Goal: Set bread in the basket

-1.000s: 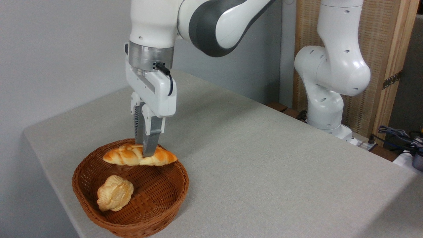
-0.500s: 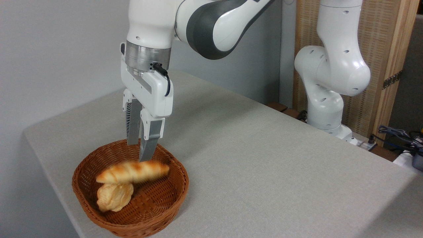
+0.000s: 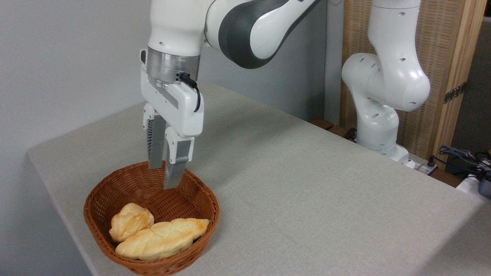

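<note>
Glossy white arm with dark grey joint bands, silver wrist ring, black cable, grey jaws.

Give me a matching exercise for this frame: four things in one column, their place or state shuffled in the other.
Things:
1. bread
2. bun
3. gripper
4. basket

States:
A. open, empty, above the basket
B. lies along the near inner wall
C. stands at the table's near left corner
D. sits inside at the left, touching the loaf

Pairs: 1-B, 2-D, 3-A, 4-C
</note>
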### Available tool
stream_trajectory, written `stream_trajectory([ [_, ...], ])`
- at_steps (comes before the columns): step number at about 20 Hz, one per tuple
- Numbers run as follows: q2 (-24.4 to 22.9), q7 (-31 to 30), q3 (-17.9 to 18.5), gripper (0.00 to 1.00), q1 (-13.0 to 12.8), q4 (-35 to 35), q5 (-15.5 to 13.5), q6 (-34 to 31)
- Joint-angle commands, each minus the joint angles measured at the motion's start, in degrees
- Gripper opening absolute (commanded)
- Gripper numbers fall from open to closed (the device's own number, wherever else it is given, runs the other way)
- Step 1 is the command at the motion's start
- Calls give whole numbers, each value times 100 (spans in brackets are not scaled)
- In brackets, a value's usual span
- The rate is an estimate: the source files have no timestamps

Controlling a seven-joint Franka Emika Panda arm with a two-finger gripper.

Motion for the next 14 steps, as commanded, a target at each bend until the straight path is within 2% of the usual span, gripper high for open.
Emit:
stream_trajectory([
  [1,-266,-52,239,99,-1,57,-97,-958],
  [6,-372,-61,345,99,-1,161,-18,-1434],
  [14,-372,9,776,100,-1,567,78,-2392],
])
